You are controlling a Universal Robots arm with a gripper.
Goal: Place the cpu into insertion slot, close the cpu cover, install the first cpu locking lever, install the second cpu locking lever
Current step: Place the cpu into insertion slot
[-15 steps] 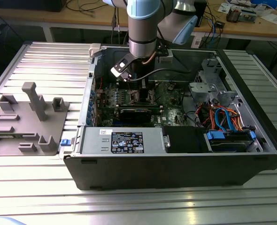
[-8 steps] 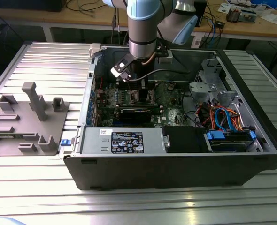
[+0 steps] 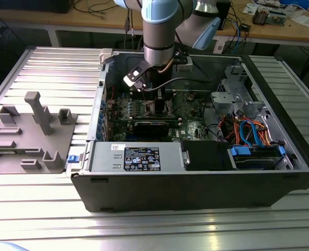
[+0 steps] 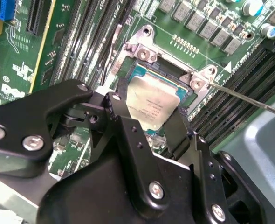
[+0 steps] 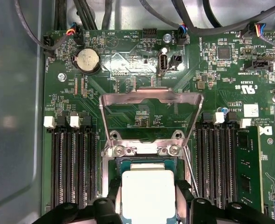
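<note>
Two fingers of the gripper pinched the chip by opposite edges, low over the socket, whose cover stood hinged open. Done well, I judged, the chip needed holding level, square with the socket, and lowering without force.

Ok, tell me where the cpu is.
In both wrist views the cpu is held in the gripper at the slot, next to the raised cover, with memory slots on both sides.
</note>
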